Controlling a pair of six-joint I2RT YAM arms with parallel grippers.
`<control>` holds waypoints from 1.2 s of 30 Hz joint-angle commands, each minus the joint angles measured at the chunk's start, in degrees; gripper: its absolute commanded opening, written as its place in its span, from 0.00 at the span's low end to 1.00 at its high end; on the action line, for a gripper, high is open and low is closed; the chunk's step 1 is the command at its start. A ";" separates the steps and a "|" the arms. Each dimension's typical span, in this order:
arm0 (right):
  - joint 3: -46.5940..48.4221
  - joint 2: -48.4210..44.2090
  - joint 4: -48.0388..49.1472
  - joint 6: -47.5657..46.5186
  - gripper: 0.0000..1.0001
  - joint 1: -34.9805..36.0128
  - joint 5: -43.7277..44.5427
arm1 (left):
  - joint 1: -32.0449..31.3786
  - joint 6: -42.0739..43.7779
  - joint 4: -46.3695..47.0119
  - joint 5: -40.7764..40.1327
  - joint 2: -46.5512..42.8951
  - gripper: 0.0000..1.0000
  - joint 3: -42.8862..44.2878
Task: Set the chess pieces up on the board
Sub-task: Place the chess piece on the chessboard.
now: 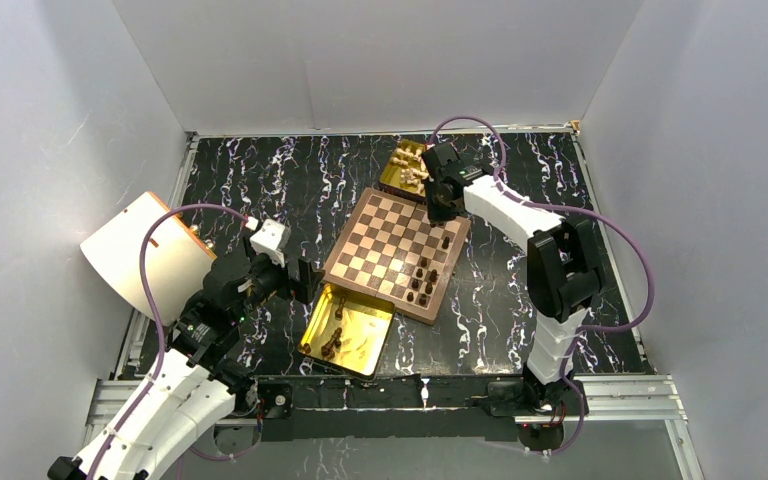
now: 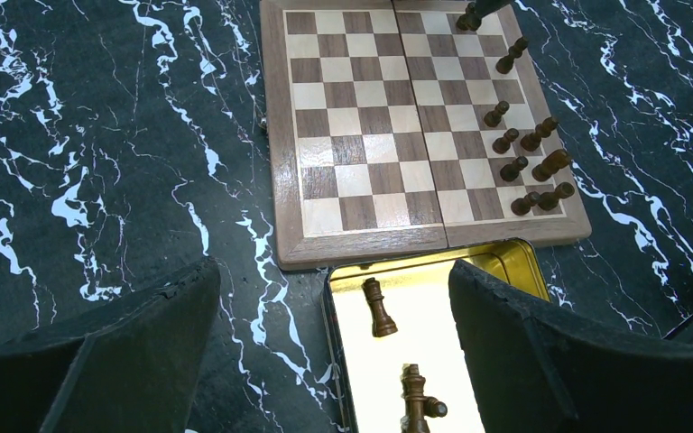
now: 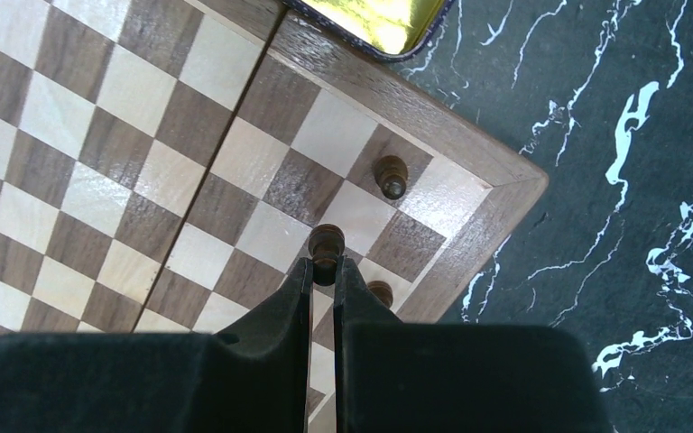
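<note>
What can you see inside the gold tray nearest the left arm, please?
The gold tray holds a few dark chess pieces, and no pale ones show. In the left wrist view, a finger of the open left pincer covers its right part, so an exact count is uncertain.

The centre and left half of the board (image 1: 380,238) are seen bare and open from above. Its right edge is crowded with dark chess pieces (image 1: 424,280), and its far right corner is blocked by the right gripper (image 1: 441,213), jaws closed on a dark pawn (image 3: 327,240). A gold tray (image 1: 372,322) is set just beside its near edge, a second gold tray (image 1: 390,180) beside its far edge.
</note>
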 commanded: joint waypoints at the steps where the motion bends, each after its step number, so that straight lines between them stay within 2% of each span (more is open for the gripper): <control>1: 2.36 0.68 -1.45 -0.49 0.09 -0.64 0.56 | 0.23 0.85 0.36 -0.61 -0.20 0.95 1.57; 26: 1.05 4.61 -0.01 -0.18 0.11 -1.62 0.40 | 0.23 0.88 0.44 0.42 0.24 0.95 1.43; 36: 3.69 6.16 -2.25 -0.34 0.24 -1.69 0.22 | 0.23 0.77 0.49 1.66 1.50 0.94 1.57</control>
